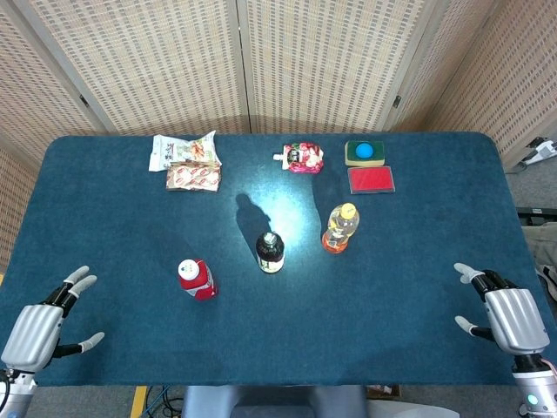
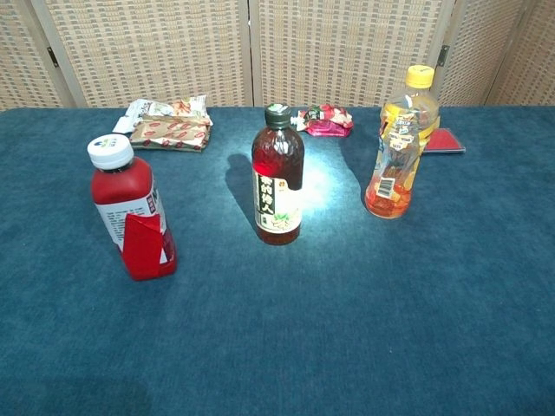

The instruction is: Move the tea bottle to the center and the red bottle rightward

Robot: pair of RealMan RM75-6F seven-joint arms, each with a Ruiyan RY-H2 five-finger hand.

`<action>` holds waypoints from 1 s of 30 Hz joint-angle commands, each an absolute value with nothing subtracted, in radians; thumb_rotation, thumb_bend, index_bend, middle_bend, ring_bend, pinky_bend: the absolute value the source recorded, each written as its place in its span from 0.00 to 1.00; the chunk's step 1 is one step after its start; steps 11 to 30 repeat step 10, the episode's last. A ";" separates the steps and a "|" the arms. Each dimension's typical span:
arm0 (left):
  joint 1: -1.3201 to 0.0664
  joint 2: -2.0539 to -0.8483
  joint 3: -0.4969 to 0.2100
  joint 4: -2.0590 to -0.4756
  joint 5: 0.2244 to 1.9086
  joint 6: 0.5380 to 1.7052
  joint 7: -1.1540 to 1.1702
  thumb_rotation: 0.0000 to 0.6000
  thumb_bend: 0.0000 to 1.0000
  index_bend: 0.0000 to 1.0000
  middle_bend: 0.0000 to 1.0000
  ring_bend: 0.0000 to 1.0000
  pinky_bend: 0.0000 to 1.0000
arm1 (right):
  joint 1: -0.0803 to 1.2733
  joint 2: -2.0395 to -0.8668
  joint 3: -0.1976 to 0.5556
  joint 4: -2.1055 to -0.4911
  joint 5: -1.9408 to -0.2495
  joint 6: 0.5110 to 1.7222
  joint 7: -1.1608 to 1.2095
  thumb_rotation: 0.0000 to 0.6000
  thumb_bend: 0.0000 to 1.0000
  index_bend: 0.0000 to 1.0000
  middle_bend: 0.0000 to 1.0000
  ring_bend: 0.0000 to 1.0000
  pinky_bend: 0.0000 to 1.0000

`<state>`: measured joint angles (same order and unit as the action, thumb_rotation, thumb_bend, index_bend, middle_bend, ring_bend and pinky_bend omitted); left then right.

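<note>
The left hand [image 1: 33, 329] is hovering at the near left corner of the bench [image 1: 104, 192], and its fingers [image 1: 77, 280] are spreading apart and holding nothing. The right hand [image 1: 509, 313] is hovering at the near right corner, its fingers [image 1: 470, 275] also spreading apart around nothing.

The red bottle [image 1: 197, 279] is standing upright well to the right of the left fingers and a little farther out from them. The tea bottle [image 1: 270, 252], dark with a dark green cap, is standing upright just beyond it, about midway between the fingers of both hands. The orange bottle [image 1: 340, 227] with a yellow cap is standing farther out from the right fingers and well to their left.

Far beyond all the fingers, snack packets [image 1: 186, 160], a pink pouch [image 1: 303, 158], a sponge [image 1: 365, 153] and a red card [image 1: 372, 179] are lying along the far edge.
</note>
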<state>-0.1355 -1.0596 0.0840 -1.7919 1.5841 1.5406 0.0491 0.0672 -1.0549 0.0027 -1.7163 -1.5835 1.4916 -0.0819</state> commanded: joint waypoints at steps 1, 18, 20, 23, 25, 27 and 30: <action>-0.132 -1.058 0.082 -1.785 1.581 1.534 0.050 1.00 0.05 0.18 0.11 0.26 0.56 | 0.068 -1.053 0.005 -1.715 -1.582 1.490 -0.077 1.00 0.04 0.24 0.39 0.30 0.52; -0.122 -1.061 0.073 -1.778 1.579 1.514 0.067 1.00 0.05 0.18 0.11 0.26 0.56 | 0.067 -1.047 0.009 -1.711 -1.582 1.490 -0.047 1.00 0.04 0.24 0.39 0.30 0.52; -0.122 -1.061 0.073 -1.778 1.579 1.514 0.067 1.00 0.05 0.18 0.11 0.26 0.56 | 0.067 -1.047 0.009 -1.711 -1.582 1.490 -0.047 1.00 0.04 0.24 0.39 0.30 0.52; -0.122 -1.061 0.073 -1.778 1.579 1.514 0.067 1.00 0.05 0.18 0.11 0.26 0.56 | 0.067 -1.047 0.009 -1.711 -1.582 1.490 -0.047 1.00 0.04 0.24 0.39 0.30 0.52; -0.122 -1.061 0.073 -1.778 1.579 1.514 0.067 1.00 0.05 0.18 0.11 0.26 0.56 | 0.067 -1.047 0.009 -1.711 -1.582 1.490 -0.047 1.00 0.04 0.24 0.39 0.30 0.52; -0.122 -1.061 0.073 -1.778 1.579 1.514 0.067 1.00 0.05 0.18 0.11 0.26 0.56 | 0.067 -1.047 0.009 -1.711 -1.582 1.490 -0.047 1.00 0.04 0.24 0.39 0.30 0.52; -0.122 -1.061 0.073 -1.778 1.579 1.514 0.067 1.00 0.05 0.18 0.11 0.26 0.56 | 0.067 -1.047 0.009 -1.711 -1.582 1.490 -0.047 1.00 0.04 0.24 0.39 0.30 0.52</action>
